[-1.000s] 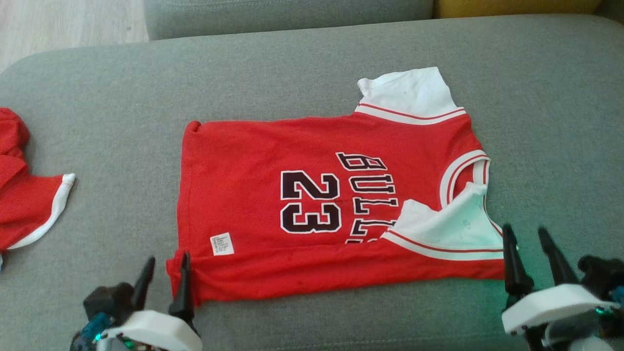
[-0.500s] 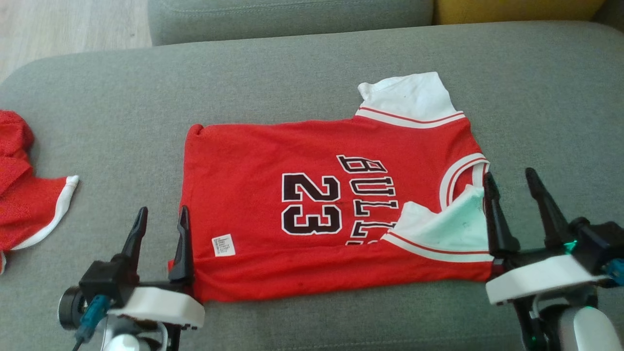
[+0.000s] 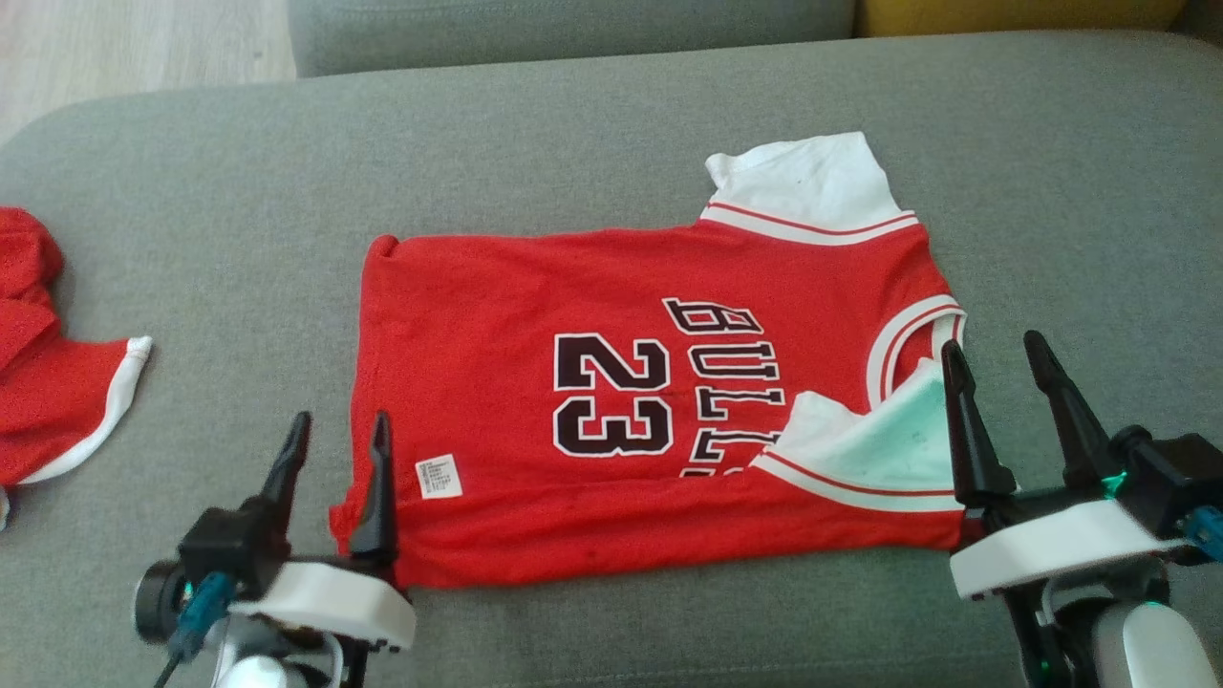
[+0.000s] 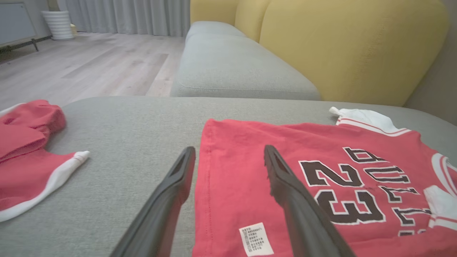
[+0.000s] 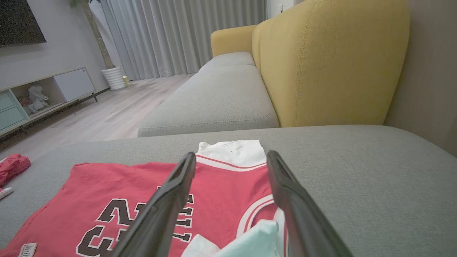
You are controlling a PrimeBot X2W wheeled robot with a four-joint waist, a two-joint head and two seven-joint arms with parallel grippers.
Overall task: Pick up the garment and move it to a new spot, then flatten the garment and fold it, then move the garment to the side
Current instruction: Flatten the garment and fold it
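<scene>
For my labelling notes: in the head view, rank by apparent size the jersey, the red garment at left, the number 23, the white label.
1. jersey
2. red garment at left, cropped by the frame
3. number 23
4. white label

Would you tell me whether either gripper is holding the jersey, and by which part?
Nothing is held: the left gripper and right gripper are both open; the jersey lies on the cushion.

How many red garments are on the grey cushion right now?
2. The jersey lies centred on the cushion; a second red garment sits bunched at its left edge, partly cut off, so more may be hidden.
</scene>
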